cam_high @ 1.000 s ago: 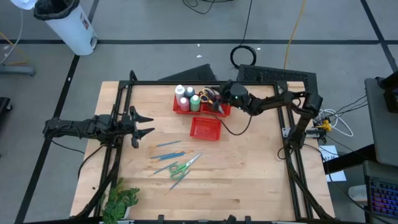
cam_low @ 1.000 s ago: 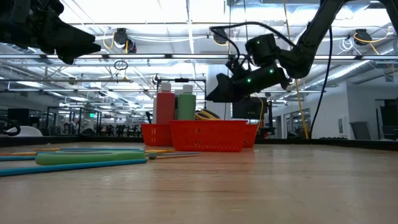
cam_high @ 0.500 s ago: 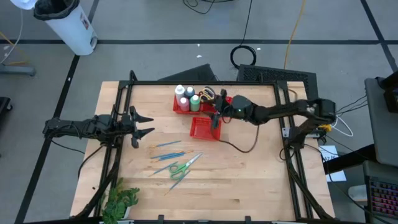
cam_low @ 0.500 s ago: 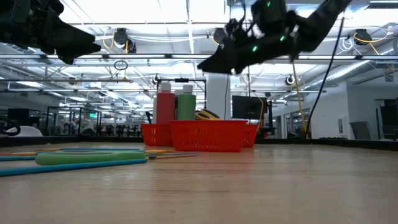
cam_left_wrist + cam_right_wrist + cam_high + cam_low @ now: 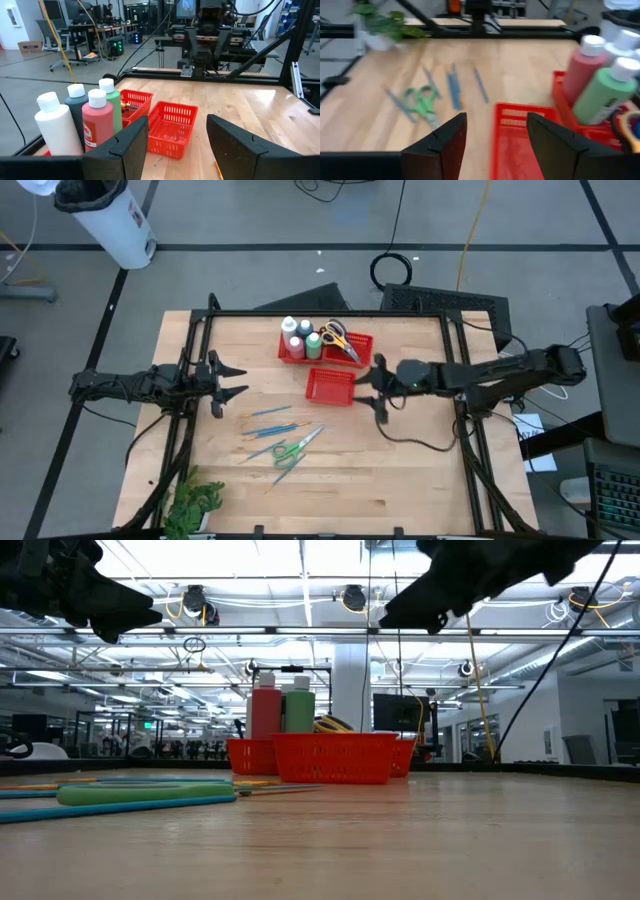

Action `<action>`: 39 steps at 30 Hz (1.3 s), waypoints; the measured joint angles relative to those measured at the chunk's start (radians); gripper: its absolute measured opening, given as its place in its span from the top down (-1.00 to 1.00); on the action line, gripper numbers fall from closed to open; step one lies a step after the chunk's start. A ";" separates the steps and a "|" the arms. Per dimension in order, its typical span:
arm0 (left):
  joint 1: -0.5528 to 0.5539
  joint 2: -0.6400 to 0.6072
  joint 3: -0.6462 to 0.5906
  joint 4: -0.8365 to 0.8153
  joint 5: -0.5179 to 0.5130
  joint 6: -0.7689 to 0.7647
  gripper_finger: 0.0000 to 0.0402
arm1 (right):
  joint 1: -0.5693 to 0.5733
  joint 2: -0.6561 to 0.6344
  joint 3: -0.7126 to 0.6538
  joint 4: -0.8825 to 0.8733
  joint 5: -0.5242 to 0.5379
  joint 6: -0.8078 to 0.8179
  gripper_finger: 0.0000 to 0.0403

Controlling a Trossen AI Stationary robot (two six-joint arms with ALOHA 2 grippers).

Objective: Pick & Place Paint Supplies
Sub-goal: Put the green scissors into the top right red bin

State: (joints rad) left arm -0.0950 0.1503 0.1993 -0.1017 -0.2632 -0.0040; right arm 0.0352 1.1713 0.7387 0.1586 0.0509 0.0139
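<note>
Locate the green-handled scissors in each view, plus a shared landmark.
High view: green-handled scissors lie on the table, below the brushes, lower centre.
Low view: cannot tell them from the long things lying flat at left.
Left wrist view: not in it.
Right wrist view: scissors at left centre, beside the brushes.
Shared landmark: the near red basket, also at and.

2 black jointed arms [image 5: 140,385], black cable looping from the right one
</note>
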 joint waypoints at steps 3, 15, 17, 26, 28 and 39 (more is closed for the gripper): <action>0.000 0.000 0.000 0.002 0.001 -0.022 -0.04 | 0.036 -0.035 -0.027 -0.002 0.001 -0.014 0.03; 0.000 0.000 0.000 0.104 0.002 -0.042 -0.04 | 0.052 -0.179 -0.113 0.001 0.001 -0.082 0.03; 0.000 0.000 0.000 0.104 0.001 -0.057 -0.04 | 0.040 -0.220 -0.132 0.001 0.002 -0.087 0.03; 0.000 0.000 0.000 0.103 0.002 -0.058 -0.04 | -0.062 -0.386 -0.339 0.202 0.001 -0.078 0.03; 0.000 0.000 0.000 0.103 0.002 -0.061 -0.04 | -0.082 -0.415 -0.383 0.236 0.001 -0.077 0.03; 0.000 0.000 0.000 0.098 0.003 -0.053 -0.04 | -0.186 -0.567 -0.482 0.249 0.000 -0.010 0.03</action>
State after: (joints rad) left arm -0.0948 0.1505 0.1997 -0.0040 -0.2600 -0.0571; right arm -0.1510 0.6039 0.2570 0.4077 0.0505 0.0036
